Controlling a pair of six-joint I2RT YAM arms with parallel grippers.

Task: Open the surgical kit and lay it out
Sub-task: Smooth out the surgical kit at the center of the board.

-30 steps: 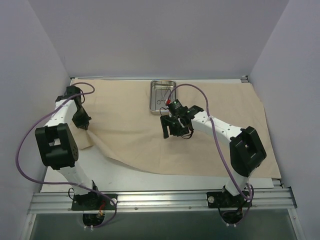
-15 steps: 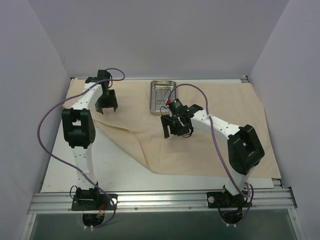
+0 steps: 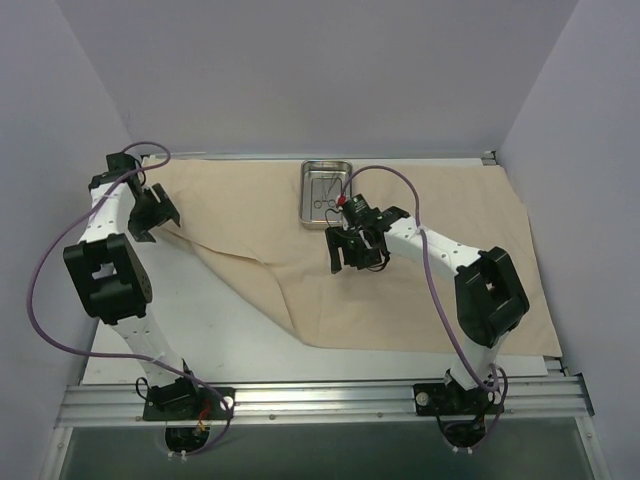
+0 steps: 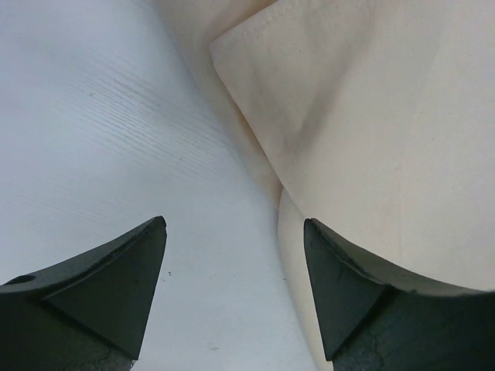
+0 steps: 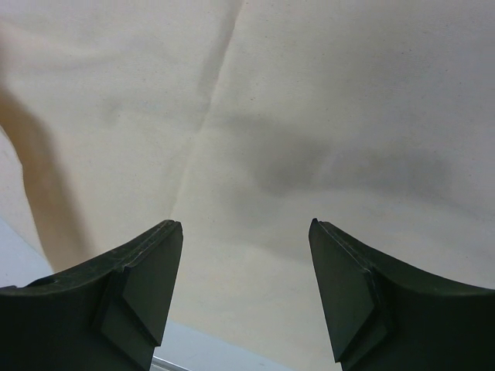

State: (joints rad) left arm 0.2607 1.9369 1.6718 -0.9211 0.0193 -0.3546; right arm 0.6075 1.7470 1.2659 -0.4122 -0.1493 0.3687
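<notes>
Top external view: my left gripper (image 3: 155, 213), fingers spread and empty, at upper left over the cloth wrap (image 3: 420, 280) edge; my right gripper (image 3: 350, 255), likewise spread, centre frame below the steel tray (image 3: 304, 200).

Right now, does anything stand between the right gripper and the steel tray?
Nothing visible does. The right gripper hangs open over the cloth wrap, at the near side of the steel tray; only flat cloth lies between them.

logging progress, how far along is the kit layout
Done: the cloth wrap is open and mostly spread, steel tray exposed on it. In hand: nothing; left gripper hangs open at the cloth's left edge, right gripper open near the tray. Left: flatten the cloth's near-left side and lay out the two instruments in the tray.
</notes>
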